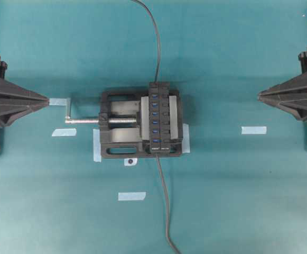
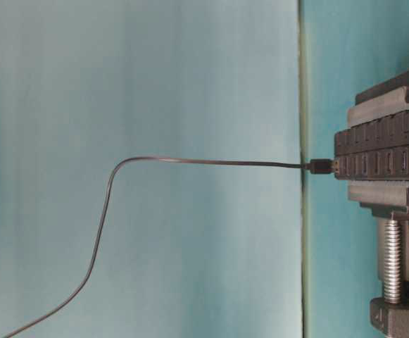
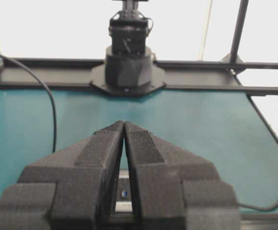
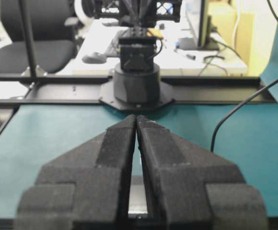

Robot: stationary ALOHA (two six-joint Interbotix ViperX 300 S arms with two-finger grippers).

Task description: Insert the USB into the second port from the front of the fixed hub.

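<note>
Each gripper [image 3: 124,125] is matte black, wedge-shaped (seemingly rough-textured plastic).

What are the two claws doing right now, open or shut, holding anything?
Left claw: shut, holding nothing.
Right claw: shut, holding nothing.

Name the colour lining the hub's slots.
Blue, clearest overhead: the fixed hub shows a row of blue-lined slots.
</note>
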